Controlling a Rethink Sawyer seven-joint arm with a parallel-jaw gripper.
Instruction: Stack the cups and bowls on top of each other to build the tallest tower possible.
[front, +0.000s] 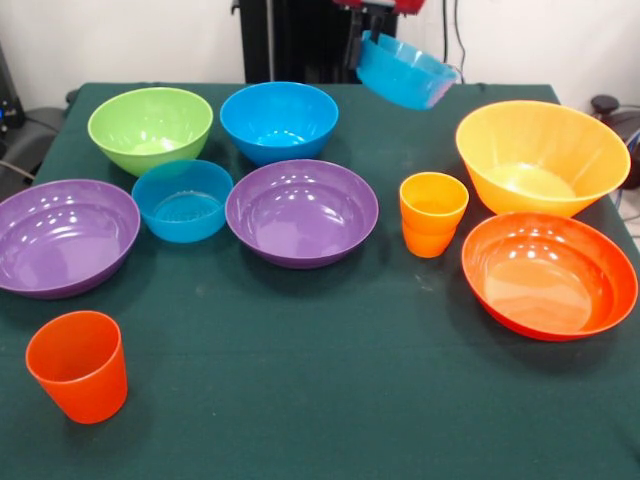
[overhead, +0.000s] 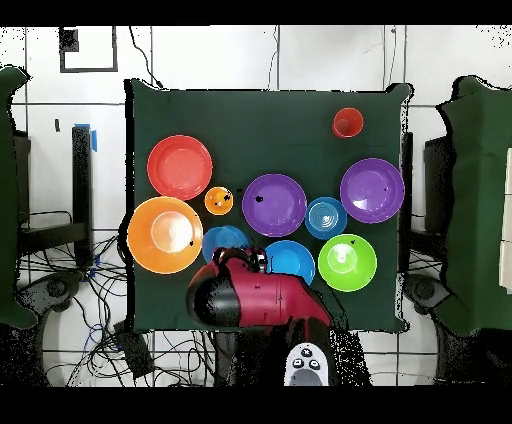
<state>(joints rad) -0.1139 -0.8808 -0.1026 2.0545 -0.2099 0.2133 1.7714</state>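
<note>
Over green cloth, our gripper is apparently clamping a small translucent blue plastic bowl, carrying it toward the large yellow-orange plastic bowl.

From the front camera, the back row on the tabletop runs left to right: a bowl, a second bowl, and, well to the right, the largest bowl. Before them sit a wide shallow bowl, a small bowl, another shallow bowl, two nested cups and a wide bowl. A lone cup stands nearest at left, and a tilted small bowl hangs above the far edge — in the pincer.
</note>
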